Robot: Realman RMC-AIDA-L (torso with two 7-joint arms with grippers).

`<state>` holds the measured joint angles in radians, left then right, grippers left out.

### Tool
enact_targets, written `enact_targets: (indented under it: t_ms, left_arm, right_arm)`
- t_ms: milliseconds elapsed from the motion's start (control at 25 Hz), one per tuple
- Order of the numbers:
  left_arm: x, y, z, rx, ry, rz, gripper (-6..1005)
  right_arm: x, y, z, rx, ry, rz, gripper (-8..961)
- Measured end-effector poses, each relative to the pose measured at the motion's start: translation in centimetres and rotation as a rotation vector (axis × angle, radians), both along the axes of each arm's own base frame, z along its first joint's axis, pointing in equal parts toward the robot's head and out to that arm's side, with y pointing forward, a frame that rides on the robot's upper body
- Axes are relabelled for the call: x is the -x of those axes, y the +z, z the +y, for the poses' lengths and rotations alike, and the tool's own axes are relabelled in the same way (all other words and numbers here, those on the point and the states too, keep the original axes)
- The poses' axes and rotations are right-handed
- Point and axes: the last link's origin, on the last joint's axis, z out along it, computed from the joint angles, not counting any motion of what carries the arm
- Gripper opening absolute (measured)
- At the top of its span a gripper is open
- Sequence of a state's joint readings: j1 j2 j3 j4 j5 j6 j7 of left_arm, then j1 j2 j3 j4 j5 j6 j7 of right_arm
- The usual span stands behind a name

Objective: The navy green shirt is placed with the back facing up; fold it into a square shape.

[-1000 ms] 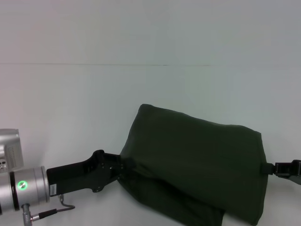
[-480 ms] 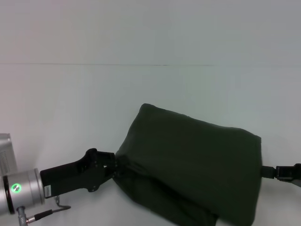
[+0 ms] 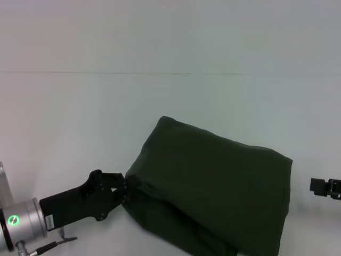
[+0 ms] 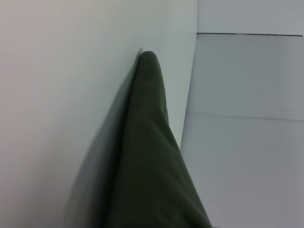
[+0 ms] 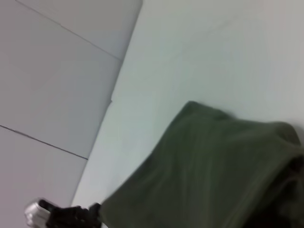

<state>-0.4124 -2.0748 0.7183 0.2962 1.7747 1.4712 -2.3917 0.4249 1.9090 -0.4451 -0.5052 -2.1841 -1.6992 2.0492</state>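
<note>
navy green shirt (image 3: pixel 213 186) folded on white table (image 3: pixel 80 117), near edge, long axis running far-left to near-right | plain side up, no lettering seen | left gripper (image 3: pixel 123 188) clamped on its left edge | right gripper (image 3: pixel 318 186) just off right edge, fingers can't tell

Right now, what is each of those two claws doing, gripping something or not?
Left gripper: closed on the left edge of the navy green shirt.
Right gripper: apart from the shirt, holding nothing; open or closed cannot be told.
</note>
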Motion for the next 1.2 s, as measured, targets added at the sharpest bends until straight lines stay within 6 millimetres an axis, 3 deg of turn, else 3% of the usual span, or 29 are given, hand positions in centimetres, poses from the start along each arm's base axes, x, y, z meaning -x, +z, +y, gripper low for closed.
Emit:
enact_targets:
  t_ms: [160,240,720,800,1120,1200]
  left_arm:
    - [0.3,0.0,-0.3,-0.015,0.027,-0.010,66]
    - [0.6,0.1,-0.4,-0.027,0.038,-0.011,115]
    - [1.7,1.0,-0.7,-0.012,0.042,0.028,449]
    - [2.1,1.1,-1.1,0.022,0.032,0.053,547]
    - [2.9,5.5,-1.3,0.002,-0.059,0.081,878]
    - [2.6,6.6,-0.9,-0.023,-0.091,0.077,878]
  right_arm:
    - [0.3,0.5,0.1,-0.028,0.024,0.019,495]
    - [0.4,0.6,0.3,-0.031,0.030,0.019,550]
    - [0.7,1.2,0.7,-0.055,0.048,0.026,551]
    - [0.8,1.2,0.8,-0.057,0.051,0.026,551]
    - [1.0,1.6,1.1,-0.081,0.071,0.023,551]
    - [1.1,1.6,1.1,-0.087,0.083,0.023,551]
